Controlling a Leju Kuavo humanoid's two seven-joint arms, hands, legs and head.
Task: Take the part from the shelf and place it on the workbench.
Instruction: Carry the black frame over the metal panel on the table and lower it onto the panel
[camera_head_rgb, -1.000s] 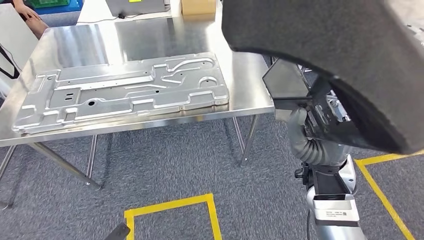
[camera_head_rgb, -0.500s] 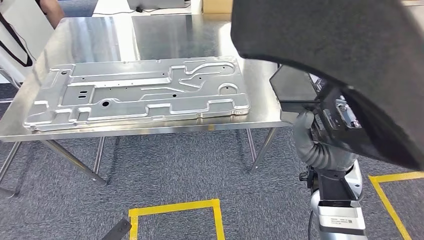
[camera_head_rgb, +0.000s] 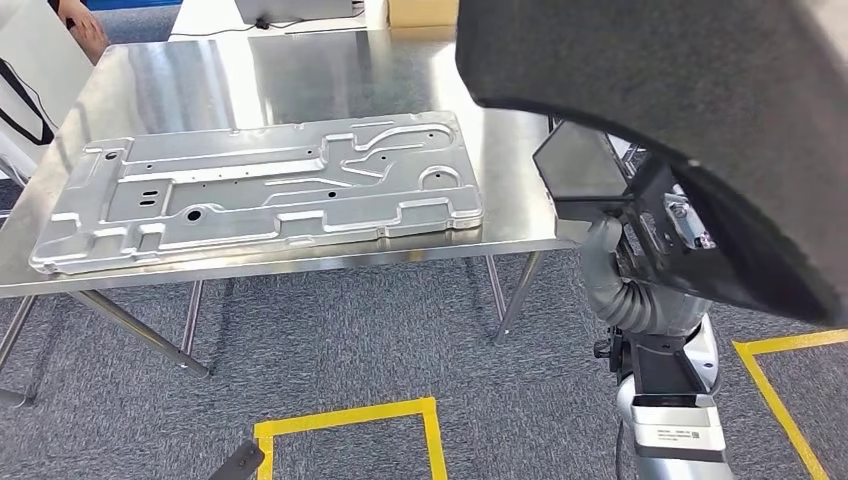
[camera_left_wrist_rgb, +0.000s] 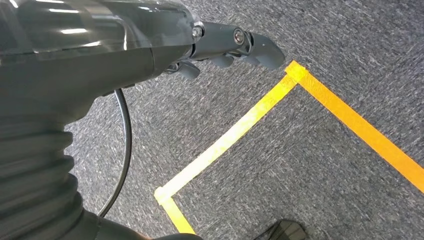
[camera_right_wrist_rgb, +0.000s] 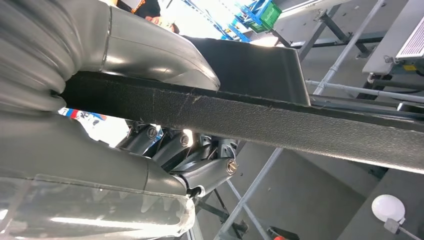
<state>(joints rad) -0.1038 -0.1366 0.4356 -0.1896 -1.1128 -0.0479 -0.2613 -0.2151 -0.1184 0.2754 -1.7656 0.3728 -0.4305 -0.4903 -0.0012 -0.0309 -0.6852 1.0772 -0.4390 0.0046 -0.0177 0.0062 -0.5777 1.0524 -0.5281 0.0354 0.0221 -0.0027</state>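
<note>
- Part (camera_head_rgb: 660, 110): a large flat black panel with a rough textured face, held up high at the robot's right side, over the desk's right-hand end without touching it.
- Right hand (camera_right_wrist_rgb: 165, 100) grips the black part: the thick grey thumb lies on one face of the panel's edge and the darker fingers (camera_right_wrist_rgb: 200, 170) press the opposite face, as the right wrist view shows. In the head view this hand (camera_head_rgb: 610, 240) sits under the panel, just off the desk's right edge.
- Left hand (camera_left_wrist_rgb: 225, 47) hangs over the carpet, holding nothing, its dark fingers stretched out and lying close together.
- Desk (camera_head_rgb: 300, 70): a shiny steel surface on thin metal legs, carrying a big stamped metal plate (camera_head_rgb: 260, 190) that lies flat along its near edge.
- Floor: grey carpet (camera_head_rgb: 350, 330) marked with yellow tape lines (camera_head_rgb: 345, 415); one taped corner lies beneath the left hand.
- Person's hand (camera_head_rgb: 85, 25) shows beyond the desk's far left corner.
</note>
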